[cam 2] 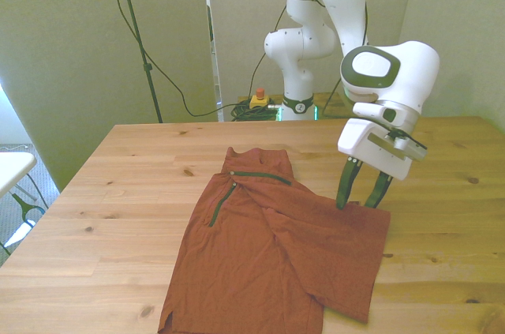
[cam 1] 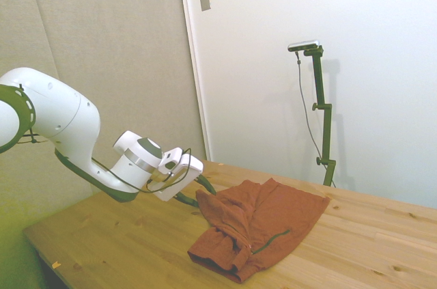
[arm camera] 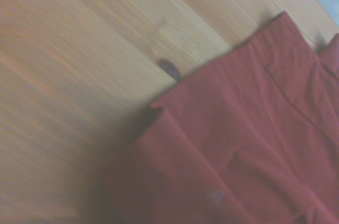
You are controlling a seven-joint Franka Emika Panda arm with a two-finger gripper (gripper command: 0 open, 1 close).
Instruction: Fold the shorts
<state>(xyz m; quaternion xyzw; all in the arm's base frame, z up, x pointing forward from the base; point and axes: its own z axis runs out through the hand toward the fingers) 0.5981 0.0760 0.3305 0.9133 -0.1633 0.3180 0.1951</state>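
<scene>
The rust-orange shorts (cam 2: pixel 268 255) lie spread and wrinkled on the wooden table (cam 2: pixel 118 192), partly doubled over, with a dark zipper pocket slit (cam 2: pixel 222 203) facing up. My gripper (cam 2: pixel 360 201) is tilted down at the shorts' corner on the front view's right. It is open, with its dark fingers (cam 2: pixel 343 185) astride the hem and bare wood showing between them. From the side, the gripper (cam 1: pixel 198 197) meets the shorts (cam 1: pixel 263 224) at their far-left corner. The wrist view shows a folded fabric edge of the shorts (arm camera: pixel 254 144) on the wood.
The table's front edge (cam 2: pixel 95 302) runs close under the lower hem of the shorts. A yellow box with a red button (cam 2: pixel 258 99) sits beyond the table by the arm's base. A white surface (cam 2: pixel 12 167) stands off the front view's left.
</scene>
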